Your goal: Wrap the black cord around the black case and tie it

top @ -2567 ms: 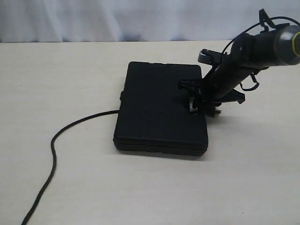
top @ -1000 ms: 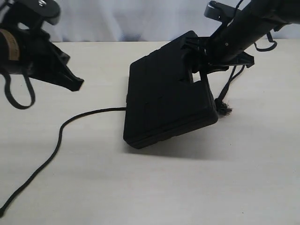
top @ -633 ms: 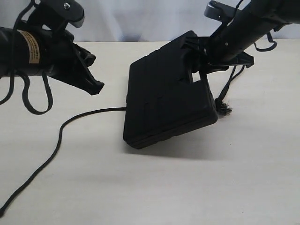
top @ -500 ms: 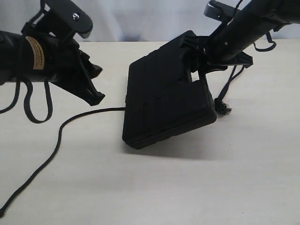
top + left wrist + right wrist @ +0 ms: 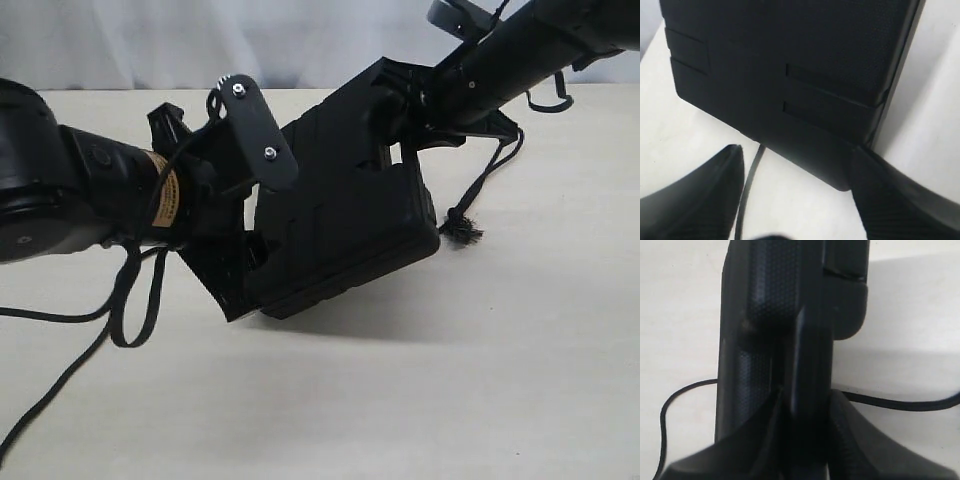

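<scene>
The right hand (image 5: 807, 396) is clenched on the handle edge of the flat rectangular matte black plastic case (image 5: 340, 210). It holds the case tilted, with that end raised above the pale table (image 5: 480, 400). The left hand (image 5: 796, 154) is spread wide and grasps nothing, its fingers (image 5: 715, 185) flanking the case's lowered corner. The long thin black braided cord (image 5: 60, 385) passes between those fingers and under the case. Its frayed end lies on the table to the right of the case.
</scene>
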{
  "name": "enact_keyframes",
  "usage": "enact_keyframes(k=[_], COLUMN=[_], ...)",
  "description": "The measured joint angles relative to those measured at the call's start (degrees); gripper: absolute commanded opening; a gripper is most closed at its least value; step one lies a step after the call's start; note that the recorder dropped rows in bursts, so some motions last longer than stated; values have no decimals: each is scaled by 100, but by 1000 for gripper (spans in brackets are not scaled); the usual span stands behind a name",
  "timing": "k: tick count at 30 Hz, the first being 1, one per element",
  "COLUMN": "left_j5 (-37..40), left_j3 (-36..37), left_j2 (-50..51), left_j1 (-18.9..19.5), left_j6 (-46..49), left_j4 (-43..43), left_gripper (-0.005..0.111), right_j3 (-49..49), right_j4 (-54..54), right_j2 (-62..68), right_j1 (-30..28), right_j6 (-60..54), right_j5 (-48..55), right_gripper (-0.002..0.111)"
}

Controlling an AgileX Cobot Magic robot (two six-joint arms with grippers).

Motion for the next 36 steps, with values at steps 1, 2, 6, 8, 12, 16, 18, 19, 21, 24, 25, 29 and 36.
enact_keyframes(k=[1,2,6,8,12,16,18,19,21,24,25,29,36], left_j5=[0,0,0,0,0,0,0,0,0,0,0,-10,-115], left_j3=[0,0,0,0,0,0,0,0,0,0,0,0,0], left_j2=[61,112,221,219,219,219,219,219,219,219,219,258,678], left_j1=[0,0,0,0,0,0,0,0,0,0,0,0,0], left_j6=[10,8,22,22,22,22,33,33,33,33,33,33,33], left_j4=[-14,-14,-14,-14,-14,-14,-72,-152,-264,-322,-322,-322,-322], left_gripper=[59,59,59,60,75,94,96,96,96,96,96,96,96], right_j3=[0,0,0,0,0,0,0,0,0,0,0,0,0], right_j4=[1,12,23,34,33,44,44,44,44,55,55,55,55], right_j2=[0,0,-2,-12,-12,-12,-12,-12,-12,-12,-12,-12,-12], right_j1=[0,0,0,0,0,0,0,0,0,0,0,0,0], right_j6=[-12,-12,-12,-12,-12,-12,-12,-12,-12,-12,-12,-12,-12], right_j5=[0,0,-2,-2,-2,-2,-2,-2,-2,-2,-2,-2,-12], right_gripper=[4,4,4,4,4,4,4,4,4,4,4,4,4])
